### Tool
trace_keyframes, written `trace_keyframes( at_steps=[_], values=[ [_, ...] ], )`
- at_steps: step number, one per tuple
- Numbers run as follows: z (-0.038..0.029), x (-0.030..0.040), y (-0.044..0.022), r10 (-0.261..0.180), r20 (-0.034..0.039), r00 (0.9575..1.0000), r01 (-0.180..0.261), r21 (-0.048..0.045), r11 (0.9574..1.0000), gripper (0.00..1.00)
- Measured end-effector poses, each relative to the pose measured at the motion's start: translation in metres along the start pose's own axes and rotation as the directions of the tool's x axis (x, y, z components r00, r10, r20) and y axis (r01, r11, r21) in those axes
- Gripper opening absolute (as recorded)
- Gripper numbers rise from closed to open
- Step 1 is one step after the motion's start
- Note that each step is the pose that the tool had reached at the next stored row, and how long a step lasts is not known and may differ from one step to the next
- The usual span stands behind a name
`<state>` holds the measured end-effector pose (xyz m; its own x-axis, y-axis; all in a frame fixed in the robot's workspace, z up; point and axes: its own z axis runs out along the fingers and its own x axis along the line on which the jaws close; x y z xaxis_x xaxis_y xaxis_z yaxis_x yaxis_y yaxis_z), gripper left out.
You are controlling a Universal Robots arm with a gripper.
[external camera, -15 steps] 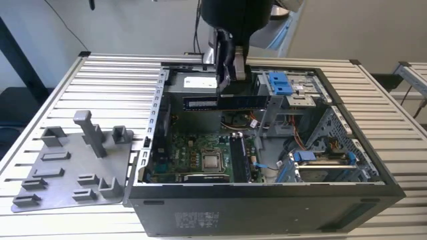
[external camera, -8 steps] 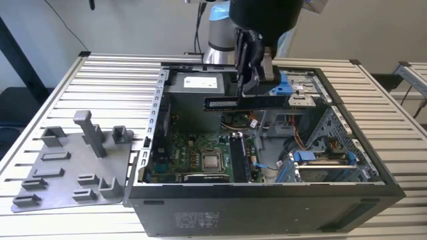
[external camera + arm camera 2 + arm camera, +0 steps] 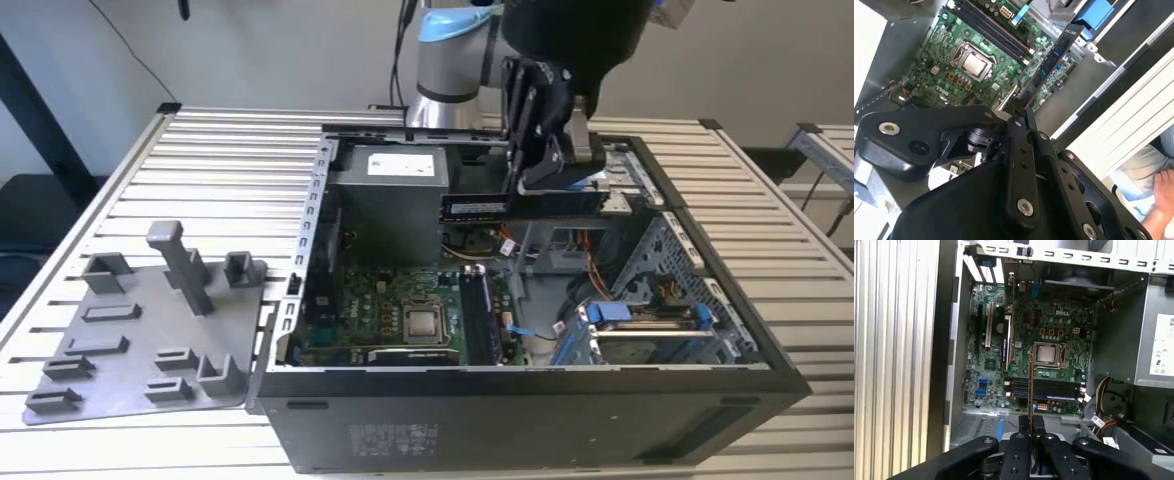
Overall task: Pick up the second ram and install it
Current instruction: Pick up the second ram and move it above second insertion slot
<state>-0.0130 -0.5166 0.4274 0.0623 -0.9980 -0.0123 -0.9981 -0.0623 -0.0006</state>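
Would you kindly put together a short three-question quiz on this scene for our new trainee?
1. True or false: the second ram lies on the grey holder tray.
2. Pick one. The gripper is: A) open; B) shut on the second ram; C) shut on a screwdriver.
3. Fill in: in the exterior view, the ram is held over the open computer ____.
Key: 1 false, the gripper holds it; 2 B; 3 case.
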Motion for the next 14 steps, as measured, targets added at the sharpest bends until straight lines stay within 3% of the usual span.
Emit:
trace_keyframes(
  at_steps=[5, 10, 14],
  values=[
    [0.0000, 0.0007, -0.0120, 0.000, 0.0000, 1.0000, 0.000, 0.0000, 1.0000, 0.14],
    [0.0000, 0.0002, -0.0126, 0.000, 0.0001, 1.0000, 0.000, 0.0000, 1.0000, 0.14],
    [0.0003, -0.0076, -0.0131, 0.001, 0.0001, 1.0000, -0.001, 0.0001, 1.0000, 0.14]
  ],
)
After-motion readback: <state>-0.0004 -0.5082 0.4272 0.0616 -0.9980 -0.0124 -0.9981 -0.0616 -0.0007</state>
